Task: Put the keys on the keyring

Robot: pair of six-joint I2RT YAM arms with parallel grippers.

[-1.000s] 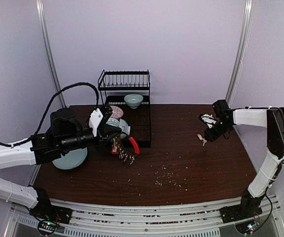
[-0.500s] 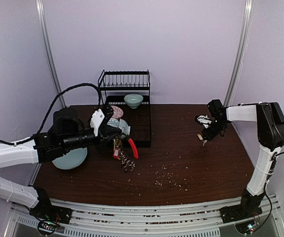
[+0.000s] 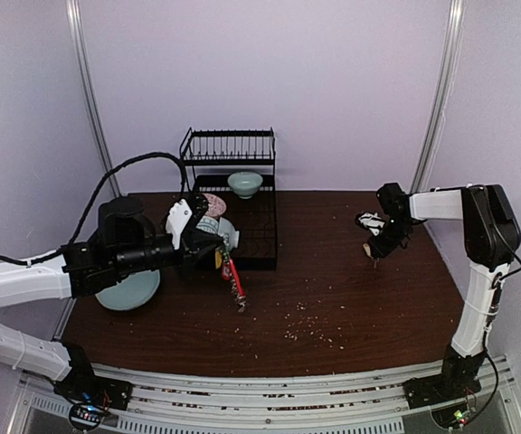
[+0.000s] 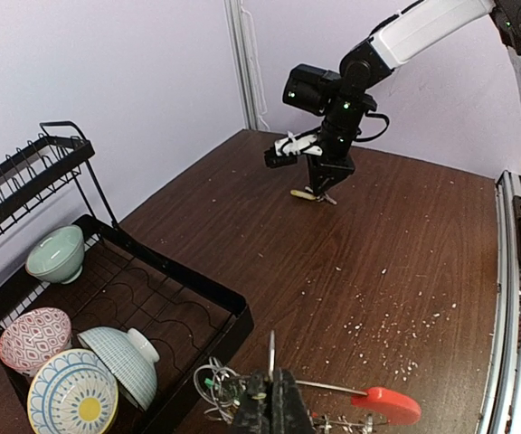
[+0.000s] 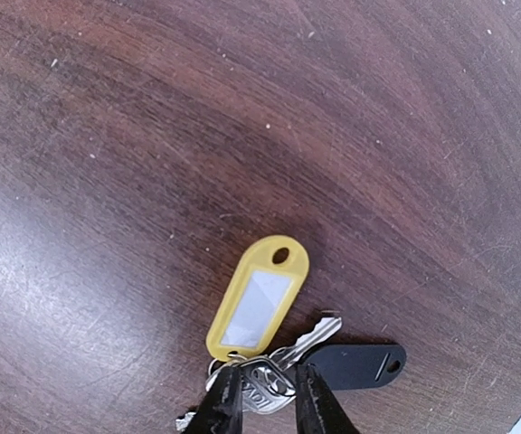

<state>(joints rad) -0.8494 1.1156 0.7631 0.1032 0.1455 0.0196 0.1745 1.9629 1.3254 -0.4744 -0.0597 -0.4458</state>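
Observation:
The keys (image 5: 267, 380) lie on the dark table: silvery blades joined to a yellow tag (image 5: 258, 298) and a black tag (image 5: 355, 364). My right gripper (image 5: 265, 402) points down at them at the far right of the table, its two fingers closing on either side of the silver key head. From above, the right gripper (image 3: 375, 246) and the keys (image 3: 367, 251) show small. My left gripper (image 4: 274, 407) is shut on the thin wire of the keyring (image 4: 271, 348), held above the table beside the rack. Its red strap (image 4: 387, 404) and key bunch (image 4: 217, 391) hang below.
A black dish rack (image 3: 233, 181) stands at the back left, with a green bowl (image 4: 54, 253) and patterned bowls (image 4: 72, 402) in its tray. A pale blue plate (image 3: 129, 291) lies under the left arm. Crumbs (image 3: 307, 324) dot the table's middle.
The right gripper's jaws have narrowed onto the key head and its arm has shifted slightly left. The left gripper has barely moved, and the keyring's strap and bunch have swung down and right.

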